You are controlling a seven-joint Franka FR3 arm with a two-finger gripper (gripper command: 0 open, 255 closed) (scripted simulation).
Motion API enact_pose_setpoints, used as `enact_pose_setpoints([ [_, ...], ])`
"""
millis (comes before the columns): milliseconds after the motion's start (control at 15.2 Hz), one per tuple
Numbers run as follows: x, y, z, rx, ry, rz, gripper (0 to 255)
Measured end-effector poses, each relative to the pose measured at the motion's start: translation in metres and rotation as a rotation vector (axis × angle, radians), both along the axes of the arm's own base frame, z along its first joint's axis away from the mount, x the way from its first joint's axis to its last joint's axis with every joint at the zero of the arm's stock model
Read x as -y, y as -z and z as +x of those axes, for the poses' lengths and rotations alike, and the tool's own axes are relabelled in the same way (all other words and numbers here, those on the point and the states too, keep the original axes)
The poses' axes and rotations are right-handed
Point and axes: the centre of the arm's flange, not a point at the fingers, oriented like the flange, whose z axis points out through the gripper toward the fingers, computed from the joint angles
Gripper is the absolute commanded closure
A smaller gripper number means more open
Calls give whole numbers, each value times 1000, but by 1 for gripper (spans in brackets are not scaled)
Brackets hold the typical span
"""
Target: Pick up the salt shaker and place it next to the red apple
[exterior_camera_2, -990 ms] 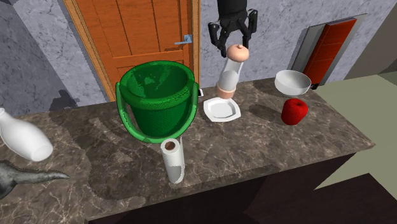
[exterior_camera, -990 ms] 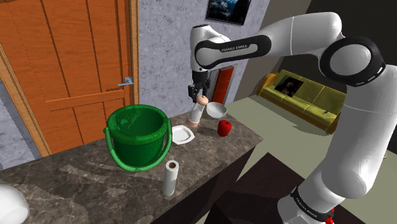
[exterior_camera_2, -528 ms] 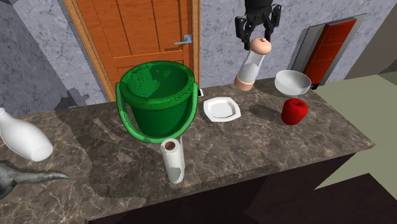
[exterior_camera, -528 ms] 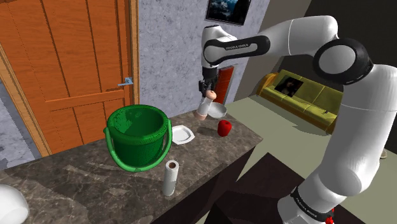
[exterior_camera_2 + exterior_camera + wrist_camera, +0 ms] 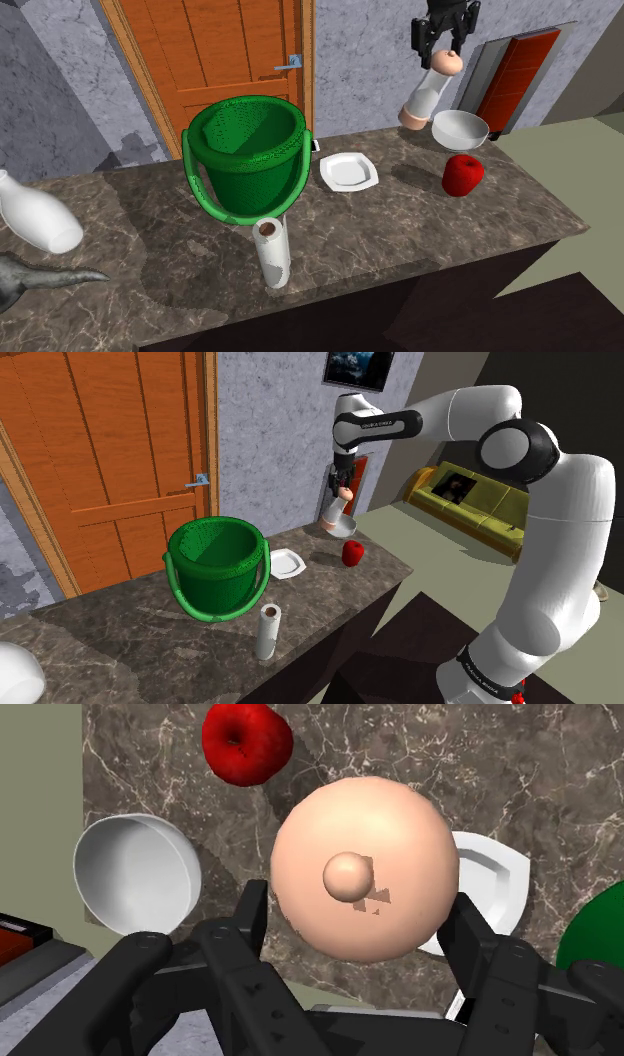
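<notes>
The salt shaker (image 5: 428, 93) is a tall pale cylinder with a peach cap and base. It hangs tilted in the air, my gripper (image 5: 444, 52) shut on its cap. In the wrist view the round peach cap (image 5: 365, 869) sits clasped between my black fingers (image 5: 245, 919). The shaker (image 5: 337, 515) hovers above the counter beside the white bowl (image 5: 460, 129). The red apple (image 5: 463, 174) lies on the dark marble counter (image 5: 400, 230) just in front of the bowl; it also shows in the shoulder view (image 5: 352, 553) and beyond the cap (image 5: 246, 741).
A small white plate (image 5: 349, 171) lies by a big green bucket (image 5: 247, 155). A paper roll (image 5: 271, 252) stands near the counter's front edge. A white jug (image 5: 38, 222) lies at the second exterior view's left. An orange door (image 5: 220, 50) and grey wall stand behind.
My gripper has carried the shaker up off the white plate and toward the bowl and apple, to the second exterior view's right. The shaker now hangs tilted.
</notes>
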Motion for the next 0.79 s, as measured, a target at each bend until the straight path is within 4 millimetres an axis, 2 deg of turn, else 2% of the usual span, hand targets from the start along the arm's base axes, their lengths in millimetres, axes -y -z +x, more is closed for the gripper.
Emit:
enact_pose_setpoints([
  [198, 44, 1, 8, 0, 0, 0, 255],
  [462, 93, -2, 21, 1, 0, 0, 255],
  [594, 103, 7, 24, 0, 0, 0, 255],
  [792, 107, 21, 25, 0, -1, 0, 255],
])
